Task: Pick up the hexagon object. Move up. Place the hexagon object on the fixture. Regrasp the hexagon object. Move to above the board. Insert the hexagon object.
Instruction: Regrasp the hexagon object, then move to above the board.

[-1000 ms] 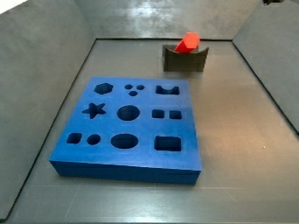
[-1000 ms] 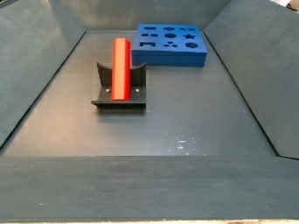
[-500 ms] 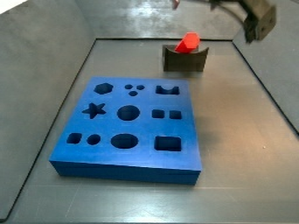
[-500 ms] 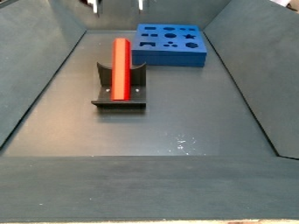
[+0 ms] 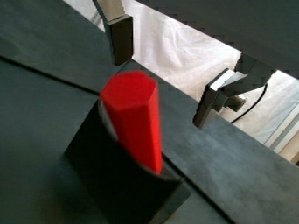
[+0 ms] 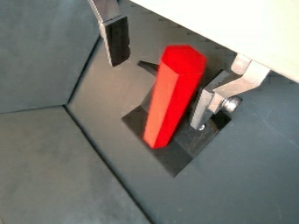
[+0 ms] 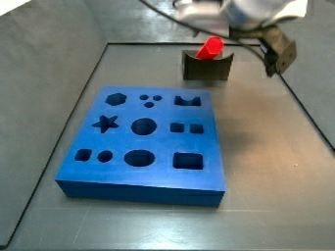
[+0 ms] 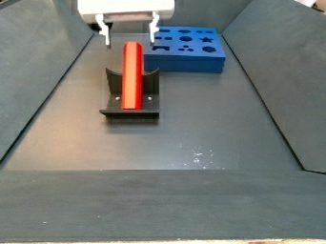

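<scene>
While the red bar (image 8: 130,74) rests in the fixture (image 8: 130,100) beside the blue board (image 8: 188,49), the end effector (image 8: 126,35) hovers over its far end, wide open and empty, so regrasping calls for descending and closing.

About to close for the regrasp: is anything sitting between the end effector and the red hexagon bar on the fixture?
Nothing visible. The end effector is open above the hexagon object, which leans on the fixture; its fingers flank the bar's upper end with only air between.
</scene>
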### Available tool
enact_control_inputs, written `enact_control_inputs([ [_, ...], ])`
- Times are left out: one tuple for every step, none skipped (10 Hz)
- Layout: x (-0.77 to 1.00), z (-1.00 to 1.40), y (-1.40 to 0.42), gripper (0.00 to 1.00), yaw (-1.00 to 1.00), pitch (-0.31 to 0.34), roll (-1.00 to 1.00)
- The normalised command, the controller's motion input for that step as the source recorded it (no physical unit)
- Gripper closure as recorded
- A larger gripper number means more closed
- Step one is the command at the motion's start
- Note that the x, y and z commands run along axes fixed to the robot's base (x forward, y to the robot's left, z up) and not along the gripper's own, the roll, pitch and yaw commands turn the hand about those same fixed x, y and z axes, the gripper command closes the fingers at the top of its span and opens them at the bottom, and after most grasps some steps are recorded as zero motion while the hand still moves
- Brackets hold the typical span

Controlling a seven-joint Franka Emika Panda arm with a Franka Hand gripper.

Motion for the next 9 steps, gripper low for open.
enact_control_inputs([
  [0.1, -0.63, 0.0, 0.0, 0.0, -0.064, 0.07],
  [0.08, -0.38, -0.01, 0.0, -0.01, -0.038, 0.07],
  [0.08, -0.29, -0.01, 0.0, -0.01, -0.029, 0.06],
  [0.0, 0.0, 0.0, 1.0, 0.0, 0.0, 0.0],
  [0.46, 1.0, 0.3, 1.0, 0.17, 0.088, -0.19],
  [0.46, 1.0, 0.3, 1.0, 0.16, 0.092, -0.2],
  [0.43, 1.0, 0.27, 1.0, 0.15, 0.092, -0.17],
  [0.38, 1.0, 0.23, 1.0, 0.13, 0.048, -0.07],
  [0.36, 1.0, 0.22, 1.0, 0.12, 0.038, -0.05],
])
